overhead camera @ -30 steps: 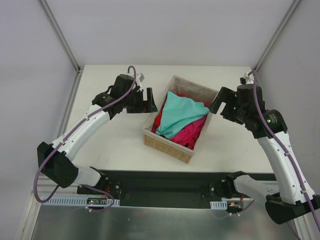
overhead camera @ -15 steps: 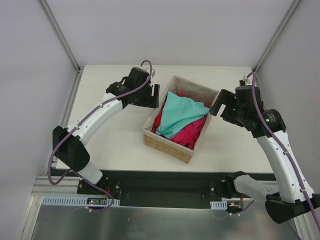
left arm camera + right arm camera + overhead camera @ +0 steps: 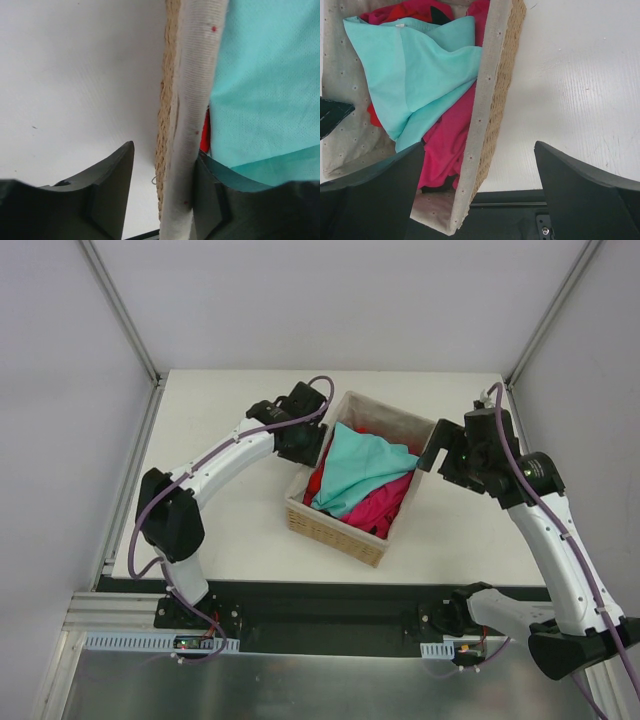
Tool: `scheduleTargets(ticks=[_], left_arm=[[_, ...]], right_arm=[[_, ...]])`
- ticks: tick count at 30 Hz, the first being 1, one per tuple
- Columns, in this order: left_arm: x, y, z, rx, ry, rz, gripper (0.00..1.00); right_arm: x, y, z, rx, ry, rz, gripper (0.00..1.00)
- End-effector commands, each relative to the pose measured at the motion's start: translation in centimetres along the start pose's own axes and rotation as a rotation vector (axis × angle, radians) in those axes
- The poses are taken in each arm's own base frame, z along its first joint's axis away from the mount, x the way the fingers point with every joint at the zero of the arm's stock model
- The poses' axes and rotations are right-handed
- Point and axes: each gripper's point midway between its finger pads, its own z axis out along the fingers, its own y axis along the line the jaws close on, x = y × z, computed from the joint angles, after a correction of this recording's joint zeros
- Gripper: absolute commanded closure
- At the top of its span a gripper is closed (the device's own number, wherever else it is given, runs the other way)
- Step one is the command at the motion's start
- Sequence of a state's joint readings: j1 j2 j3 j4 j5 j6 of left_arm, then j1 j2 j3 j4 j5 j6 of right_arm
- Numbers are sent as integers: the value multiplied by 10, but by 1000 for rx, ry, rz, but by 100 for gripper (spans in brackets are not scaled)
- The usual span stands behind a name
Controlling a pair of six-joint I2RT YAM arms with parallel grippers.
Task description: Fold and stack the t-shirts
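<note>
A woven basket (image 3: 335,530) in the middle of the table holds the t-shirts in a loose heap. The light teal one (image 3: 365,465) (image 3: 415,75) lies on top, with the crimson-magenta one (image 3: 378,505) (image 3: 447,140) and a red one (image 3: 318,480) (image 3: 205,132) under it. My left gripper (image 3: 315,448) (image 3: 165,150) straddles the basket's left rim (image 3: 192,75). Its inner finger touches the liner and its outer finger stands a little off the wicker. My right gripper (image 3: 432,452) (image 3: 479,146) hangs wide open over the right rim (image 3: 490,85), one finger on each side.
The white table (image 3: 230,510) is bounded by grey walls on the left, back and right. A black rail (image 3: 330,615) runs along its near edge by the arm bases.
My left arm has swung right to the basket, and its jaws have narrowed over the left rim. My right gripper has edged slightly toward the right rim. The shirts have not moved.
</note>
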State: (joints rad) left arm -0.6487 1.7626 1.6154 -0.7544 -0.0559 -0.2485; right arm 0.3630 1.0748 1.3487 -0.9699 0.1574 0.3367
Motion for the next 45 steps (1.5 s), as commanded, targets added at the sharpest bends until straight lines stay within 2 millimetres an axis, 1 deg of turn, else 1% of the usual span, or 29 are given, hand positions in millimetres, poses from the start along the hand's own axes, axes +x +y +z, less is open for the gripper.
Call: scheduleTargets(ticks=[1, 2, 3, 6, 7, 10, 11, 12, 13, 14, 16, 18, 19, 21, 22, 24, 25, 27, 28, 30, 31, 34, 37, 38, 39, 40, 41, 42, 45], left_arm=[[-8, 8, -5, -47, -11, 36, 60], [-8, 8, -1, -49, 0, 35, 61], [-7, 7, 1, -48, 3, 35, 67], [-7, 8, 5, -59, 8, 21, 76], [-9, 7, 5, -56, 4, 13, 82], [-11, 5, 5, -48, 2, -6, 83], [-12, 4, 4, -46, 0, -10, 81], [-11, 2, 4, -37, 2, -13, 76], [-11, 0, 2, -21, 2, -15, 54], [-13, -2, -5, -9, -12, -17, 40], [-17, -2, -16, -6, -41, -24, 27], [-23, 1, -24, -15, -69, -33, 25], [-27, 1, -34, -6, -92, -37, 24], [-31, -2, -45, 15, -115, -61, 22], [-34, -1, -54, 27, -133, -72, 22], [-36, 1, -65, 34, -153, -104, 18], [-38, 3, -76, 52, -173, -124, 17], [-39, 5, -86, 77, -190, -153, 14], [-40, 1, -96, 125, -200, -158, 14], [-41, 4, -104, 150, -208, -191, 11], [-41, 3, -111, 168, -220, -197, 11], [-39, -2, -121, 215, -224, -207, 10], [-36, 1, -122, 217, -220, -248, 8], [-36, 2, -122, 221, -219, -260, 8], [-33, 5, -118, 227, -203, -287, 8], [-32, 5, -117, 230, -200, -293, 8], [-32, 4, -116, 236, -199, -282, 9], [-30, 1, -115, 257, -187, -273, 10], [-23, -1, -102, 264, -155, -223, 11]], right_arm=[[-4, -5, -6, 22, -14, 0, 4], [-4, -5, -5, 23, -9, -2, 4], [-4, -4, -5, 23, -7, -4, 4], [-7, -3, -4, 24, -8, -7, 4], [-7, -2, -4, 23, -7, -12, 4], [-6, -3, -2, 28, 0, -22, 4], [-7, -3, -2, 30, 1, -25, 4], [-6, -3, -2, 26, 3, -32, 4], [-6, -2, -2, 24, 7, -35, 4], [-5, -1, -1, 22, 12, -41, 4], [-4, -1, 0, 19, 17, -49, 4], [-3, 0, 1, 12, 28, -57, 4], [-3, 1, 1, 8, 29, -62, 4], [-4, 1, -1, 6, 24, -69, 4], [-7, 1, -4, 4, 10, -67, 4], [-13, -3, -7, 19, -16, -64, 4], [-16, -4, -11, 19, -31, -52, 4], [-18, -6, -15, 18, -42, -38, 4], [-20, -10, -14, 28, -44, -22, 4], [-18, -18, -14, 56, -38, -3, 4], [-19, -25, -13, 81, -39, 21, 4], [-15, -37, -12, 112, -30, 83, 4], [-2, -49, -3, 148, -2, 123, 4], [4, -50, -1, 145, 18, 135, 4], [14, -53, 6, 154, 43, 169, 4], [17, -51, 9, 143, 54, 184, 4], [22, -45, 11, 109, 77, 195, 4], [24, -43, 15, 98, 79, 214, 4], [21, -37, 17, 64, 61, 228, 4]])
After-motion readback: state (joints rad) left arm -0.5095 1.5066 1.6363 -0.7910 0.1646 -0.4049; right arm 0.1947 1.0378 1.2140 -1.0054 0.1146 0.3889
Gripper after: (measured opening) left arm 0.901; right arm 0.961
